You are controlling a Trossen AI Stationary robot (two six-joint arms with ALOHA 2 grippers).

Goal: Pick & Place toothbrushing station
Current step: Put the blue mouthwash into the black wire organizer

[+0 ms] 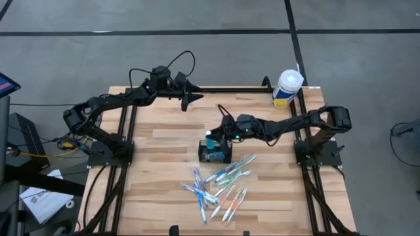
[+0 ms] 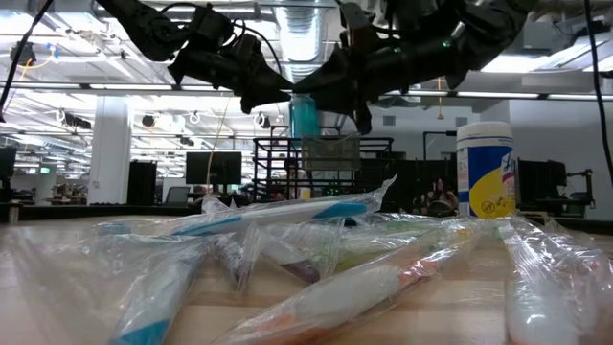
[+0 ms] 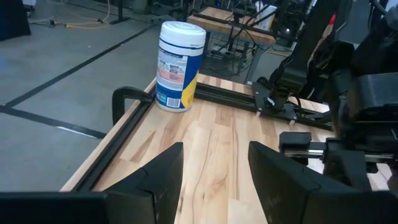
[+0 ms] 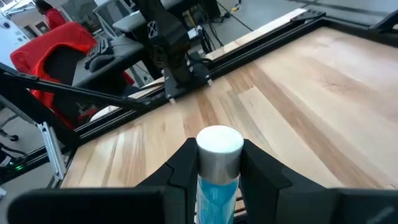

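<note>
Your right claw [image 4: 214, 167] holds a blue tube [image 4: 216, 168] upright above the black caddy [image 1: 214, 155], ready to drop in. Your left claw [image 3: 214, 171] waits wide, empty, at eleven o'clock on the surface [image 1: 170, 137].

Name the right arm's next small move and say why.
Probably lower straight down. The right gripper is shut on a blue tube with a white cap and, from above, hangs right over the black mesh caddy, so easing down should seat the tube in a compartment.

The right gripper [image 1: 211, 137] reached toward the tabletop's middle, its fingers [image 4: 264, 168] clamped against something upright between them. The left gripper [image 1: 197, 97] hovered near the far edge, fingers [image 3: 163, 171] spread apart.
</note>
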